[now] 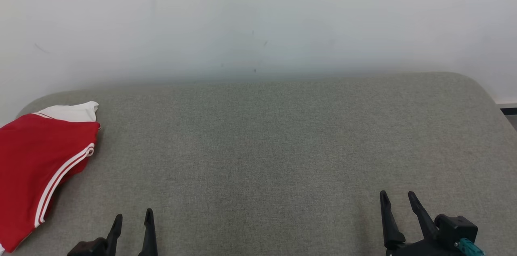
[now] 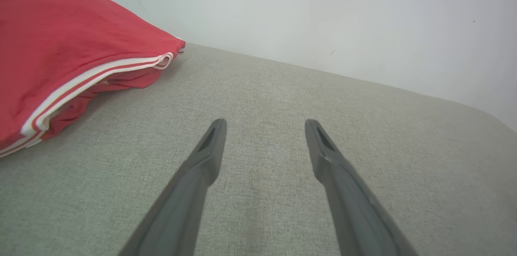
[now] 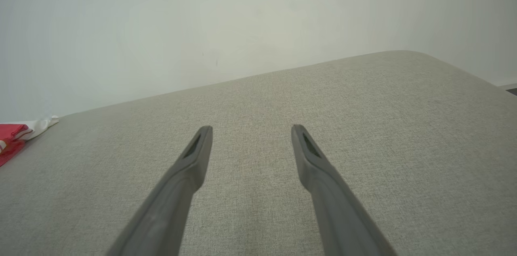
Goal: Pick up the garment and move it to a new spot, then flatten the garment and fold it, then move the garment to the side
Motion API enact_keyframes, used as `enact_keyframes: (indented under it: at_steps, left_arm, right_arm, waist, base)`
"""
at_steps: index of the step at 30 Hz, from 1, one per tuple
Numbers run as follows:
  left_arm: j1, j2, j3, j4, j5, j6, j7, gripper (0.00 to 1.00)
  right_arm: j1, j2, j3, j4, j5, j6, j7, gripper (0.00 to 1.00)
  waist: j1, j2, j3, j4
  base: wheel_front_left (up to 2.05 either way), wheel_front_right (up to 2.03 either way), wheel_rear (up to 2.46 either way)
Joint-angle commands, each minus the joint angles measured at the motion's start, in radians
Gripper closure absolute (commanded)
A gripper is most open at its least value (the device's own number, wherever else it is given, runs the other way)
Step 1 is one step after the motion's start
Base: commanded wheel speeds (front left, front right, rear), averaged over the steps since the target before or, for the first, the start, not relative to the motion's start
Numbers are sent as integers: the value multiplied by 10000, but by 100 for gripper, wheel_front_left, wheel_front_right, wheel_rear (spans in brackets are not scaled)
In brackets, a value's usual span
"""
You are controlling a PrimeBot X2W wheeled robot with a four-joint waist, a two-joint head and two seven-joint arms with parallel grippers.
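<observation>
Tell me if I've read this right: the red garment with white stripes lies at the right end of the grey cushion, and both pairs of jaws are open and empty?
Not quite: the red garment lies at the left end of the grey cushion, as the head view shows. The rest is right.

A counter [image 1: 258, 147] covered in grey-green woven fabric fills the lower half of the head view, its far corners rounded. Its cloth lies smooth and flat. Behind it stands a plain white wall [image 1: 258, 17] with a few small dark specks [image 1: 254, 70]. At the far right, past the counter's corner, a dark strip [image 1: 509, 110] runs along the foot of the wall.
</observation>
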Motion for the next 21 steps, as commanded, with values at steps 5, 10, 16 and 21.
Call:
enact_keyframes:
  at_steps: [5,10,16,21]
  left_arm:
    - [16,37,54,88,491,33,-194,0]
    - [32,16,63,130,835,10,-287,0]
    - [139,-29,106,142,1238,-29,-415,0]
    - [159,-51,134,179,1486,-60,-486,0]
  right_arm:
    - [-39,-29,94,87,-502,-19,-183,0]
    - [-24,-29,114,219,-800,-20,-283,0]
    - [17,-29,188,290,-1143,-21,-427,0]
    - [34,-30,227,305,-1415,-22,-518,0]
  waist:
    - [0,0,-39,-5]
    - [0,0,-62,-24]
    - [0,0,-111,-68]
    - [0,0,-133,-77]
  base:
    - [0,0,0]
    - [0,0,0]
    - [0,0,0]
    - [0,0,0]
